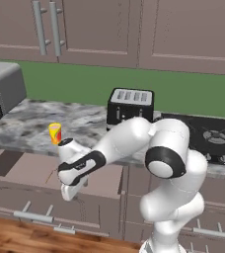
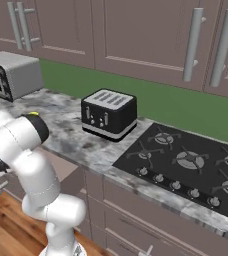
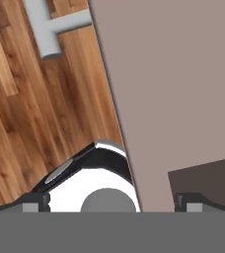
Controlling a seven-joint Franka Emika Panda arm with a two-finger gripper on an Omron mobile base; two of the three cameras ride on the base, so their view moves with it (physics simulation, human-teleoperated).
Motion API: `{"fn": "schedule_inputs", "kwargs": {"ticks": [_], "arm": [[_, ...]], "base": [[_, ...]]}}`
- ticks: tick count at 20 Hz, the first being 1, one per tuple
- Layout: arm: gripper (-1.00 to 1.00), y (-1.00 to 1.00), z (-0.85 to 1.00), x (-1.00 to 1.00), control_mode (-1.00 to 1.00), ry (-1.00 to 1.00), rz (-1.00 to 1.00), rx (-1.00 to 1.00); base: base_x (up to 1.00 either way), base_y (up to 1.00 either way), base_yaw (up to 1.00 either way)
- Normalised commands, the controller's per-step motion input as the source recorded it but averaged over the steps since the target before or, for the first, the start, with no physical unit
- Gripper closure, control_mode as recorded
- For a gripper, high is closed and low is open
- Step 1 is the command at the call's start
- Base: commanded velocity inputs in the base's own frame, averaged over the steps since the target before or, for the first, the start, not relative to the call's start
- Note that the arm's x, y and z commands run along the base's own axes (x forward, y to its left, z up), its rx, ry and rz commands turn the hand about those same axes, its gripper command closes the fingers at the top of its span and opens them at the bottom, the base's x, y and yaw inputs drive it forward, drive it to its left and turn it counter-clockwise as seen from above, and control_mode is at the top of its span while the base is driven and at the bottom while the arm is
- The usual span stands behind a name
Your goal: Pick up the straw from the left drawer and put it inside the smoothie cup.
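I am hanging my one tool (image 1: pixel 74 190) with jaws spread wide and empty over the one open left drawer (image 1: pixel 33 170); one smoothie cup (image 1: pixel 55 133) is standing on the counter (image 1: pixel 30 123) behind it, left of one toaster (image 1: pixel 131 106); the straw I cannot make out.

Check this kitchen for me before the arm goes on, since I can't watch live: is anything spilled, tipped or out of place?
Nothing spilled or tipped. The smoothie cup stands upright on the counter, close to its front edge. The left drawer below it stands pulled out. The toaster sits square by the stove.
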Motion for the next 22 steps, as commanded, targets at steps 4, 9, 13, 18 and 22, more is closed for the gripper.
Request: {"fn": "schedule_inputs", "kwargs": {"ticks": [4,9,13,18,22], "arm": [[-1.0,0.0,-0.23,0.11,-1.0,0.0,0.0,0.0],[-1.0,0.0,-0.18,0.18,-1.0,0.0,0.0,0.0],[-1.0,0.0,-0.11,0.18,-1.0,-0.02,0.0,0.0],[-1.0,0.0,-0.09,0.22,-1.0,-0.02,0.0,0.0],[-1.0,0.0,-0.17,0.22,-1.0,0.0,0.0,0.0]], "base": [[0.0,0.0,0.0],[0.0,0.0,0.0],[0.0,0.0,0.0],[0.0,0.0,0.0],[0.0,0.0,0.0]]}}
